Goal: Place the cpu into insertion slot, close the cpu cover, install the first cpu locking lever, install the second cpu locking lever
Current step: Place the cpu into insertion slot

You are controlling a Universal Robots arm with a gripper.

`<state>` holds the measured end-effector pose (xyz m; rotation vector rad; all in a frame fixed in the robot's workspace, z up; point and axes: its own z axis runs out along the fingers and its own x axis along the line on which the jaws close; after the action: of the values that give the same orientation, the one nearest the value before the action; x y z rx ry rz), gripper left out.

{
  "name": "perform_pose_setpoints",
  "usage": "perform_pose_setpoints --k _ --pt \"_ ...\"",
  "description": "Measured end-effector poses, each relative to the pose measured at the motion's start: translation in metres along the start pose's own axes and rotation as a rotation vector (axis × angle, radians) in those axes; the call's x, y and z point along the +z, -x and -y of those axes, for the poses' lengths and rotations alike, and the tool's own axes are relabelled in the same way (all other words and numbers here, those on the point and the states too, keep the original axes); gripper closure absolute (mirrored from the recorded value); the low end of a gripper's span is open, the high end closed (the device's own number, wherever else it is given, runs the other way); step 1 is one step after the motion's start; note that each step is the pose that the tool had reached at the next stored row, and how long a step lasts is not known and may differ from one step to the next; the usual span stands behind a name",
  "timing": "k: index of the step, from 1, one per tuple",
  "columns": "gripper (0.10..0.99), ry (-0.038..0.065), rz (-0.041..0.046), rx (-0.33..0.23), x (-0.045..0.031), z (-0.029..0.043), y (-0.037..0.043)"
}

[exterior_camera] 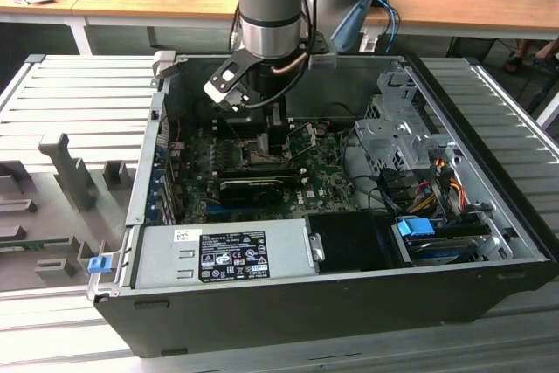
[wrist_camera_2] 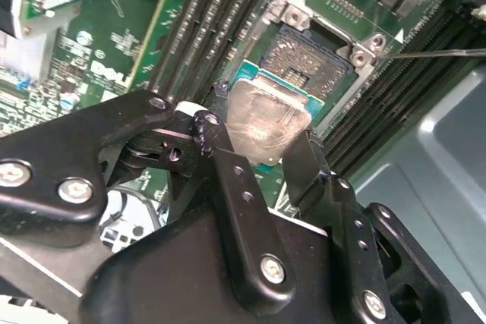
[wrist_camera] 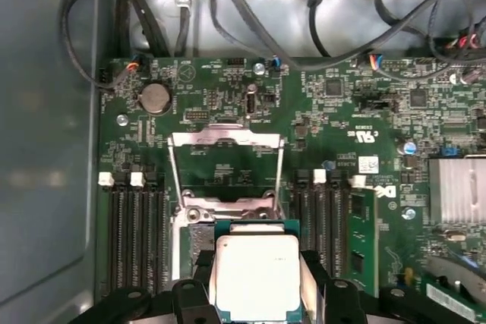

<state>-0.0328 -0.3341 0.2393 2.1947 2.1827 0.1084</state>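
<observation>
while it is hanging inside the open computer case, at twelve o'clock from the power supply box in the exterior view, the tool is gripping the cpu by two opposite edges, close by the insertion slot; the cpu cover is standing swung open.

Little print here is legible letter for letter. A black label with white print lies on the grey power supply box, with a small white sticker just beside it toward the exterior view's left. In the second wrist view, white silk-screen lettering stands on the green motherboard. In the first wrist view, the board carries a white sticker and white printed marks. The cpu has a face too bright to tell any marking.
</observation>
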Motion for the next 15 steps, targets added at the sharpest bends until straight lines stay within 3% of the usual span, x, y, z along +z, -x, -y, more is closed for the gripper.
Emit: perform_pose_setpoints --k 3,5,8,10,15 --pt "0.561 0.000 0.0000 0.000 0.0029 0.0016 -0.0013" --pt "0.561 0.000 0.0001 0.000 0.0059 0.0096 -0.0014" --pt "0.561 0.000 0.0000 0.000 0.0112 0.0152 -0.0015" --pt "0.561 0.000 0.0000 0.000 0.0171 0.0157 -0.0019" --pt "0.561 0.000 0.0000 0.000 0.0222 0.0161 -0.0039"
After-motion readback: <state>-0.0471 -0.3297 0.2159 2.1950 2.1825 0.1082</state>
